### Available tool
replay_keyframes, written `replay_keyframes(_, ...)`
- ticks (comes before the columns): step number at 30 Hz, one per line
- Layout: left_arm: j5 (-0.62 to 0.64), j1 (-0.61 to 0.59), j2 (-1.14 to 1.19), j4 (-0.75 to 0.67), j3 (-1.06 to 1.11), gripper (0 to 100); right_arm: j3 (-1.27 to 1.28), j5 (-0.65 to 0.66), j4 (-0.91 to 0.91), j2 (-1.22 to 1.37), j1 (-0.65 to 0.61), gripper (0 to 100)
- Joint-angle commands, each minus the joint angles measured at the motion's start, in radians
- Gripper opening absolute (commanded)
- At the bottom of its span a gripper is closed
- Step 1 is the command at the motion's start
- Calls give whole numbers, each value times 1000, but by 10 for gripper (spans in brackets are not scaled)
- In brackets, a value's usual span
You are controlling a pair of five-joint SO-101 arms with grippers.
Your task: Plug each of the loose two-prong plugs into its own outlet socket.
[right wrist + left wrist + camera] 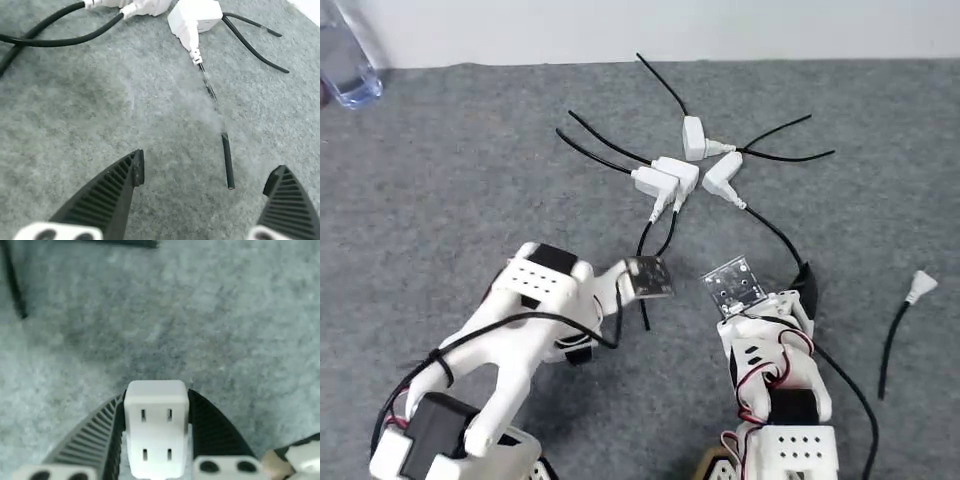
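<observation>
The left gripper is clenched around a white socket block, gripping it by its sides. The block's face, with two pairs of slots, is bare and unobstructed, and it hangs over the grey carpet that covers the table. The right gripper sits just beside it at 3 o'clock, jaws spread wide and holding nothing, with the loose end of a black cable lying between them. From the two grippers, a cluster of white plugs with black cables lies at 12 o'clock, near but out of reach of the jaws. Its nearest plug lies at about 12 o'clock from the right gripper, narrow end turned toward it. A lone plug on its own black cable lies well apart at 3 o'clock from the right gripper. A clear bottle stands at the table's far corner, at 10 o'clock. The step in hand appears to be fetching a plug: the socket block is already held, but no plug is in its slots. The next move likely calls for the free right gripper to go to a plug and close on its body with the prongs left clear. It would then need to line those prongs up with one pair of slots before pushing in.
</observation>
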Motion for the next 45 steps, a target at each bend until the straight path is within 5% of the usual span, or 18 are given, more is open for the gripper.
replay_keyframes(1, -104, 11, -40, -18, -8, 13, -14, -11, -27, -12, 13, 372)
replay_keyframes(15, -173, 101, -26, -172, -33, 12, -9, -8, -56, -12, 16, 372)
replay_keyframes(22, -170, 104, 178, -255, -87, 13, -14, -11, -53, -12, 47, 372)
replay_keyframes(28, -110, 169, 262, -166, -219, 20, -14, -11, -51, -12, 45, 372)
replay_keyframes(36, 25, 167, 272, -146, -274, 280, -14, -11, -48, -12, 45, 372)
replay_keyframes(45, 23, 169, 262, -143, -251, 294, -14, -11, -51, -12, 47, 372)
